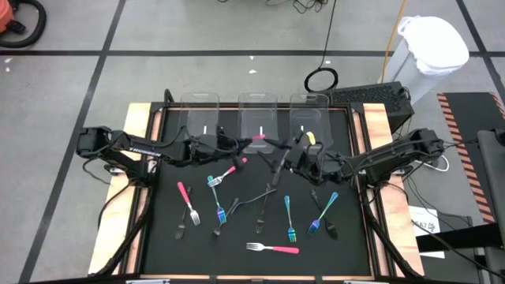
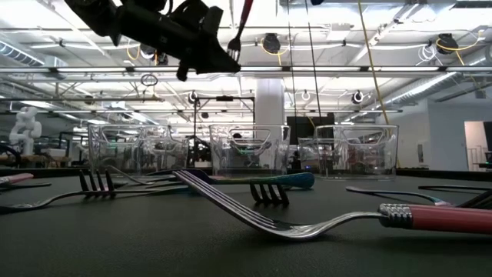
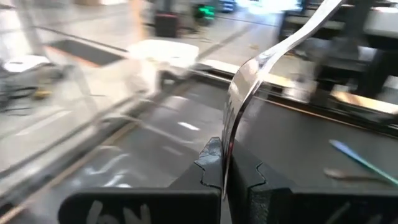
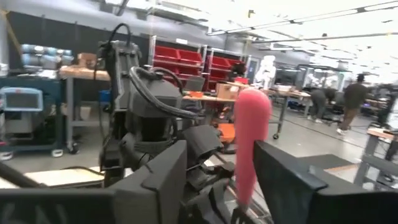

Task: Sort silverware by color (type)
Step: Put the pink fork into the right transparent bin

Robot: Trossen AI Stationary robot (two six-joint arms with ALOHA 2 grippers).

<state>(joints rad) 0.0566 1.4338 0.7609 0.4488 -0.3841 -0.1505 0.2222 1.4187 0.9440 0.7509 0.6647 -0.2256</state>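
Observation:
High above the black mat (image 1: 158, 237), a pink-handled fork (image 1: 258, 140) hangs between my two arms. My left gripper (image 3: 227, 171) is shut on its silver end. In the low view the fork (image 2: 234, 45) shows at the tip of my left gripper (image 2: 221, 63). My right gripper (image 4: 217, 168) is open, one finger on each side of the pink handle (image 4: 252, 137). Several more forks lie flat on the mat, among them a pink one (image 1: 272, 248), a blue one (image 1: 289, 214) and a dark one (image 1: 245, 201). My left gripper pinches the fork's silver tine end (image 3: 229, 134) between its two shut fingers. The neck curves up and away from the fingers toward the handle. The fork is lifted clear of the mat. My right gripper's open fingers flank the pink handle; whether one finger (image 4: 292, 180) touches it, I cannot tell.
Three clear bins (image 1: 199, 114) (image 1: 256, 114) (image 1: 309, 114) stand in a row at the mat's far edge. Wooden strips (image 1: 138, 126) border the mat on the left and right. A long pink fork (image 2: 438, 218) lies close to the low camera.

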